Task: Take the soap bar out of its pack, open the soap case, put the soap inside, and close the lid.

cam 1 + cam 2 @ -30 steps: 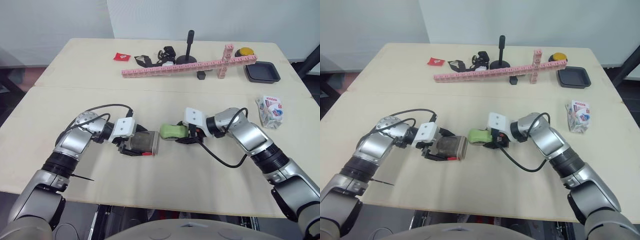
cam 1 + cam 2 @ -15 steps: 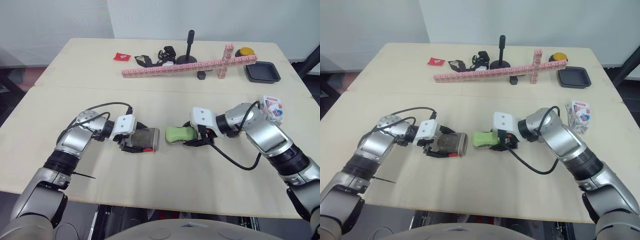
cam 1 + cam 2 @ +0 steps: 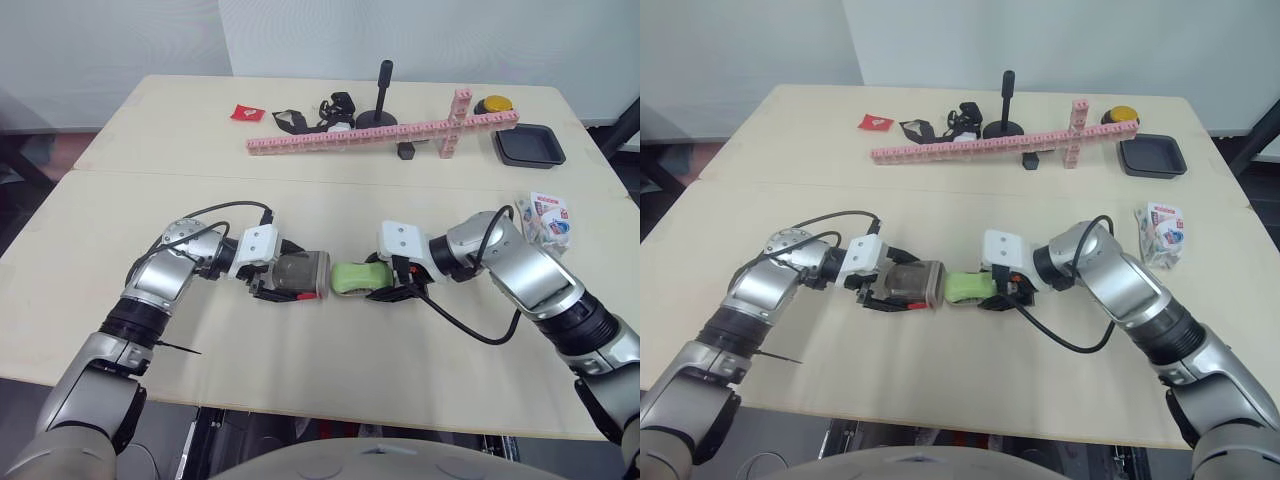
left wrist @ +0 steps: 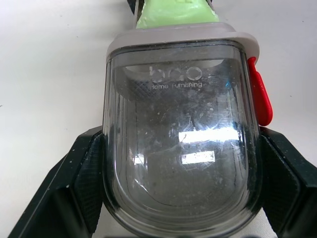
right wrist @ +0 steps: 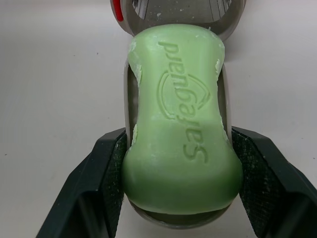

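The step in hand is putting the soap into the case. The left gripper [image 3: 274, 281] has its jaws clenched on the sides of the clear case [image 3: 303, 274]. The case is held on its side in the jaws, with its open grey-rimmed mouth turned toward the other arm. The right gripper [image 3: 386, 284] has its jaws grasping the green soap [image 3: 353, 277], which rests on a grey tray [image 5: 173, 224]. The soap's front end is right at the mouth of the case, though whether it has entered cannot be told. The empty pack [image 3: 545, 215] lies well apart, on the right. The next move probably calls for a straight, level push of soap and tray into the case, with the left arm bracing, until the red latch [image 4: 260, 96] can catch.
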You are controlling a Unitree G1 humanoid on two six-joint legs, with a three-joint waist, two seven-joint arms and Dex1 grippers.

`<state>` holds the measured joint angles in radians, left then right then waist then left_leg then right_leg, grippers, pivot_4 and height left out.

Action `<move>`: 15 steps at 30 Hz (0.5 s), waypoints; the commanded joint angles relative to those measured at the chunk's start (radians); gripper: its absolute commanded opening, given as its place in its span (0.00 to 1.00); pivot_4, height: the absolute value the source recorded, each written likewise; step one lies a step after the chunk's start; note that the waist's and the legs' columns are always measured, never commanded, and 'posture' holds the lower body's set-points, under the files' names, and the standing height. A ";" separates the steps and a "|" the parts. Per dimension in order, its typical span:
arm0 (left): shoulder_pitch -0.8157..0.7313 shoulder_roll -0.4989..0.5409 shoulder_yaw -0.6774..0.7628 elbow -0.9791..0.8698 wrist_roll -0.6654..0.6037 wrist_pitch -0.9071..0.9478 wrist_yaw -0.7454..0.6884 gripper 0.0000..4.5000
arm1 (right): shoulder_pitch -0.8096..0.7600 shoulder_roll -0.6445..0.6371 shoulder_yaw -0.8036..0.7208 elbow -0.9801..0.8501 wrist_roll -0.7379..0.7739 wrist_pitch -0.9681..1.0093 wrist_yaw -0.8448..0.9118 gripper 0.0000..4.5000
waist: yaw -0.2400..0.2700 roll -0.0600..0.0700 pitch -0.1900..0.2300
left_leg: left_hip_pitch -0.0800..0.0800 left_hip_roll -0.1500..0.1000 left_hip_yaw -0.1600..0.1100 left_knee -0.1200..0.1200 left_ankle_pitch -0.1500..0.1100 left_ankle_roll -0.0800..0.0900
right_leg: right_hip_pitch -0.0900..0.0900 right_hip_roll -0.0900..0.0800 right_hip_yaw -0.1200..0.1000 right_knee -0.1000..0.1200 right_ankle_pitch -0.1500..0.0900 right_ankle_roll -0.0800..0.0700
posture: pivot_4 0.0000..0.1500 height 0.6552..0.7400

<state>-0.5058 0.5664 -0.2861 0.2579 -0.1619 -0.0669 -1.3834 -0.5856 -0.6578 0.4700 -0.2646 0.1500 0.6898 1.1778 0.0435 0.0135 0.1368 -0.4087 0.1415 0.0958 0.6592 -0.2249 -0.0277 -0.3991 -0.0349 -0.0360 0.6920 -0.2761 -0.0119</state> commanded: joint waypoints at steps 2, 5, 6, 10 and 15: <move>-0.012 -0.008 0.024 -0.028 -0.015 -0.010 0.018 0.77 | -0.039 0.018 0.013 -0.025 -0.002 0.013 -0.007 0.58 | 0.000 0.000 0.000 | 0.000 0.000 0.000 0.000 0.000 0.000 | 0.000 0.000 0.000 0.000 0.000 0.000 | 1.00 0.92; -0.013 -0.015 0.020 -0.027 -0.010 -0.014 0.024 0.77 | -0.055 0.027 0.021 -0.018 -0.003 0.020 -0.010 0.58 | 0.002 0.000 0.000 | 0.000 0.000 0.000 0.000 0.000 0.000 | 0.000 0.000 0.000 0.000 0.000 0.000 | 1.00 0.92; -0.014 -0.017 0.018 -0.027 -0.006 -0.018 0.025 0.77 | -0.062 0.030 0.024 -0.016 -0.003 0.022 -0.012 0.58 | 0.003 0.000 0.000 | 0.000 0.000 0.000 0.000 0.000 0.000 | 0.000 0.000 0.000 0.000 0.000 0.000 | 1.00 0.92; -0.018 -0.023 0.016 -0.024 -0.001 -0.024 0.027 0.77 | -0.082 0.034 0.036 -0.008 -0.006 0.027 -0.012 0.58 | 0.006 0.000 0.000 | 0.000 0.000 0.000 0.000 0.000 0.000 | 0.000 0.000 0.000 0.000 0.001 0.001 | 1.00 0.92; -0.025 -0.038 0.015 -0.022 0.001 -0.039 0.039 0.77 | -0.122 0.042 0.069 0.004 -0.030 0.049 -0.024 0.58 | 0.007 0.000 0.000 | 0.000 0.000 0.000 0.000 0.000 0.000 | 0.000 0.000 0.000 0.000 0.001 0.001 | 1.00 0.92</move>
<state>-0.5072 0.5371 -0.2865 0.2575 -0.1533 -0.0837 -1.3557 -0.6761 -0.6237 0.5340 -0.2465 0.1384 0.7258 1.1605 0.0503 0.0135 0.1368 -0.4087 0.1415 0.0960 0.6592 -0.2247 -0.0280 -0.3996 -0.0349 -0.0359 0.6926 -0.2753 -0.0106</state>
